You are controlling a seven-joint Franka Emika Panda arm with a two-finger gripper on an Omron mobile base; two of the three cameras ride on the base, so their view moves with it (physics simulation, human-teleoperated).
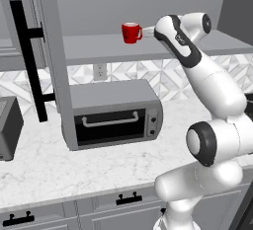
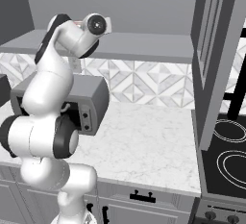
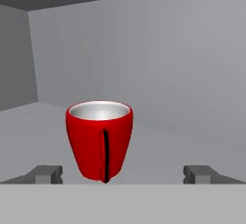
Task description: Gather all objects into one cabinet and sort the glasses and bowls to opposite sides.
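A glossy red mug (image 3: 99, 139) stands upright on the grey cabinet shelf (image 3: 43, 127), its handle edge turned toward the hand camera. My gripper (image 3: 124, 175) is open, level with the mug's base and just short of it. One fingertip (image 3: 48, 174) lies to the mug's left and the other lies well off to its right. From the left base view, the red mug (image 1: 131, 32) sits on the shelf (image 1: 99, 47) of the open cabinet, with the gripper (image 1: 146, 33) right beside it.
The cabinet door (image 1: 47, 51) with its long black bar handle (image 1: 27, 61) hangs open on the left. Under the shelf a toaster oven (image 1: 116, 113) rests on the marble counter (image 1: 49, 160). Another open door (image 2: 211, 55) and a stovetop (image 2: 230, 158) are on the right.
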